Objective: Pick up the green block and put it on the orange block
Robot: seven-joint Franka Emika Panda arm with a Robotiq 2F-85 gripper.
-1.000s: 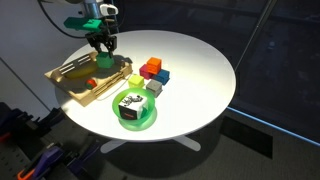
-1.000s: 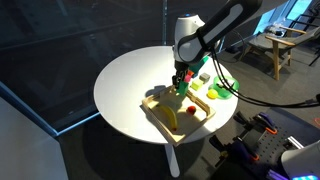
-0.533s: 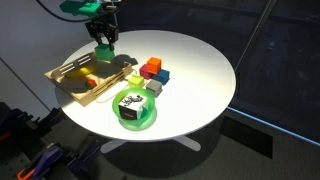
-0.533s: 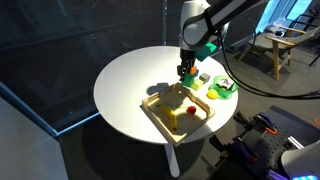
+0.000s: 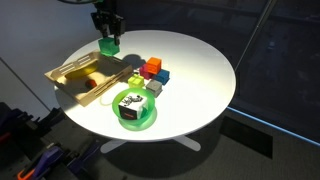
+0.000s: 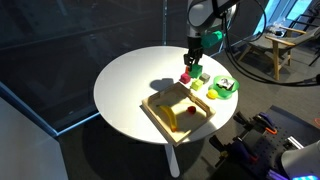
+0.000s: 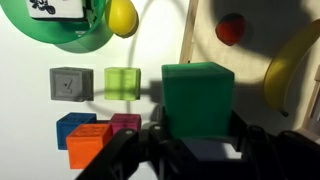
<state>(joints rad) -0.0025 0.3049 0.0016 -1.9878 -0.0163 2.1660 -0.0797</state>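
Note:
My gripper (image 5: 107, 38) is shut on the green block (image 5: 108, 45) and holds it in the air above the table, near the far corner of the wooden tray. In the wrist view the green block (image 7: 198, 95) sits between the two fingers (image 7: 198, 140). The orange block (image 7: 88, 145) lies at the lower left of that view, touching a blue cube (image 7: 73, 124) and a magenta-red cube (image 7: 126, 123). In an exterior view the orange block (image 5: 154, 64) sits in the block cluster right of the gripper. The held block also shows in an exterior view (image 6: 192, 62).
A grey cube (image 7: 70, 84) and a pale yellow-green cube (image 7: 122, 82) lie beside the cluster. A round green bowl (image 5: 146, 120) holds a black-and-white object. The wooden tray (image 5: 70, 78) holds a banana (image 7: 283, 80) and a small red fruit (image 7: 231, 28). The round white table (image 5: 200, 70) stands on a dark floor.
My gripper has risen from the tray with the green block in it and moved up and away from the tray, toward the block cluster.

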